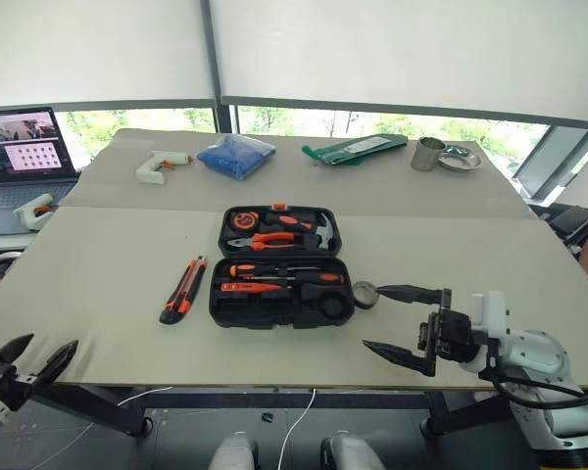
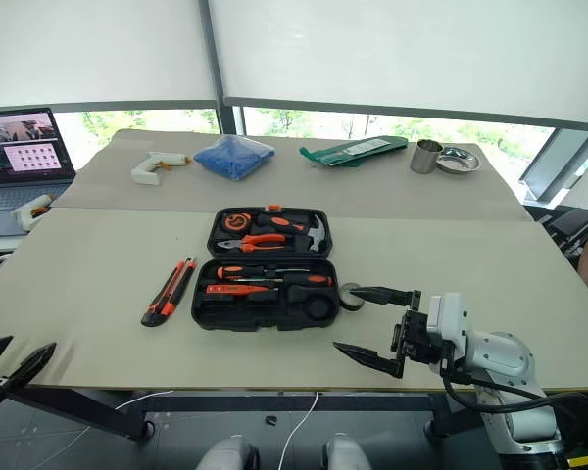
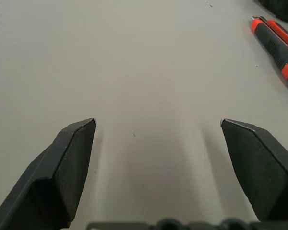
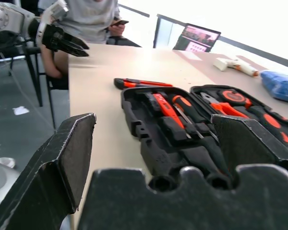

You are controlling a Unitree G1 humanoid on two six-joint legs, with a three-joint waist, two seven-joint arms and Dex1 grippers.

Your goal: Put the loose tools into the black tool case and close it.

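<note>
Tape roll (image 1: pixel 365 294) (beside case (image 1: pixel 279 277)) just past open right tool (image 1: pixel 404 323).

**No readable text**

No words, brands, nos. or signs legible anywhere. Laptop (image 1: pixel 20 147) screen at far left shows a grid of small thumbnails & panels, too small to read. Green packet (image 1: pixel 358 149) at table's far side has a pale label, print not legible. Tape measure (image 1: pixel 243 220) in black tool case (image 1: pixel 279 264) has a round face mark, can't make it out.
</note>
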